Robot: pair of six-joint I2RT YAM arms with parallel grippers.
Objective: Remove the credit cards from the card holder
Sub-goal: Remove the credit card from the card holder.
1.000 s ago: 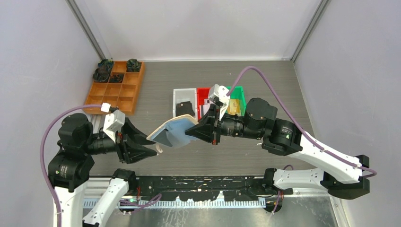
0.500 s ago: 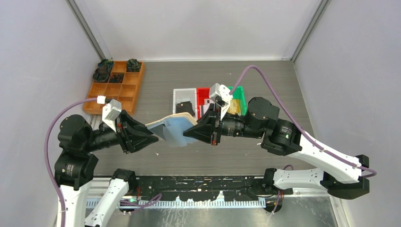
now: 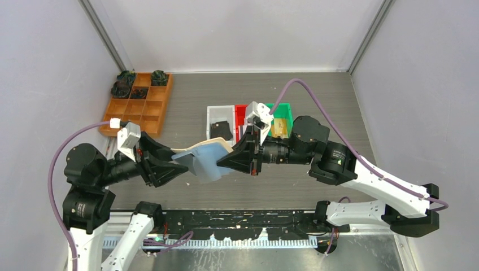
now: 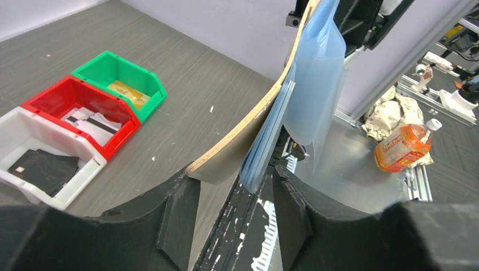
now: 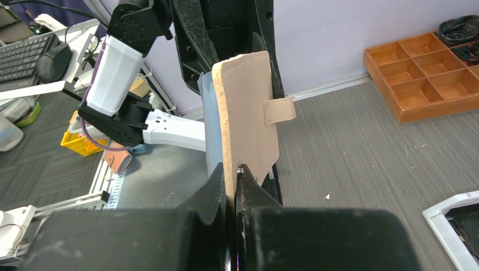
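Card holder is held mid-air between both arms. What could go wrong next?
1. The right gripper pinches only a thin edge of the card holder, off the table; a tug could slip it free and drop it.
2. The left gripper, open, straddles the holder's tan and blue layers together; closing may clamp the whole holder, not a card. No card edge shows.

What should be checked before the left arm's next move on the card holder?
1. Right gripper shut on the card holder: ok.
2. Left gripper open, fingers either side of the card holder's lower edge: ok.
3. Card holder held off the table: ok.
4. Anything left in the blue pockets: cannot tell.
5. White bin, red bin, green bin uncovered: ok.
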